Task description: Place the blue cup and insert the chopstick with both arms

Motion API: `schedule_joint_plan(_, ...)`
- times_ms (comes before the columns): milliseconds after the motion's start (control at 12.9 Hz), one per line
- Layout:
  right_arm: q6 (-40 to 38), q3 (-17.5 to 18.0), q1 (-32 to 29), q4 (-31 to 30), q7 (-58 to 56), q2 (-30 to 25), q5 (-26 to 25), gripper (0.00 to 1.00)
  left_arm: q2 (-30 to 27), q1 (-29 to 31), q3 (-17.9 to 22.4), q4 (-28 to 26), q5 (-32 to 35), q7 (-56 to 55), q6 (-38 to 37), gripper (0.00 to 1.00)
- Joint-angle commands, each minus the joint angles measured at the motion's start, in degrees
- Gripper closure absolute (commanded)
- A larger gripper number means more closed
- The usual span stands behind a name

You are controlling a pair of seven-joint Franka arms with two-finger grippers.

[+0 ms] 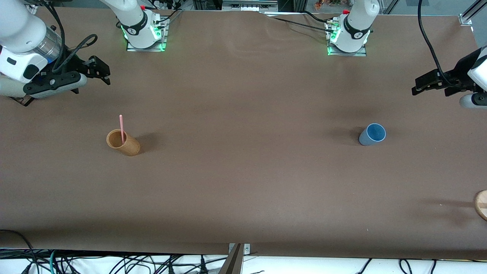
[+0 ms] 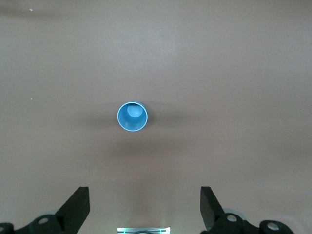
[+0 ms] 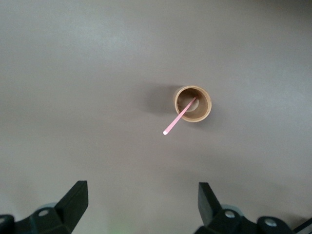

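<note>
The blue cup (image 1: 372, 134) stands upright and empty on the brown table, toward the left arm's end; it also shows in the left wrist view (image 2: 132, 117). The pink chopstick (image 1: 121, 128) leans inside an orange-brown cup (image 1: 123, 142) toward the right arm's end; the right wrist view shows the chopstick (image 3: 178, 119) and that cup (image 3: 193, 104). My left gripper (image 1: 415, 86) (image 2: 145, 195) is open and empty, up over bare table, apart from the blue cup. My right gripper (image 1: 101, 71) (image 3: 142, 190) is open and empty, up over bare table, apart from the orange-brown cup.
A round wooden piece (image 1: 481, 204) lies at the table's edge at the left arm's end, nearer the front camera than the blue cup. The arm bases (image 1: 144, 34) (image 1: 348, 38) stand along the edge farthest from the camera. Cables hang along the nearest edge (image 1: 114, 262).
</note>
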Motion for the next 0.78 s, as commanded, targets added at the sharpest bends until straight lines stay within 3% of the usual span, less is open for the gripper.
schedule_joint_plan(0, -0.4, 0.9, -1.1, 0.6, -1.2, 0.1, 0.9, 0.00, 0.2, 0.1, -0.3, 0.7, 1.1, 1.1, 0.3, 0.00)
schedule_joint_plan(388, 1.2, 0.9, -1.1, 0.2, -1.2, 0.4, 0.8, 0.00, 0.3, 0.1, -0.3, 0.7, 1.1, 1.1, 0.5, 0.00)
schedule_joint_plan(698, 6.2, 0.5, -1.4, -6.0, -0.5, 1.8, 1.0, 0.00, 0.4, 0.0, -0.3, 0.7, 0.8, 1.1, 0.5, 0.00)
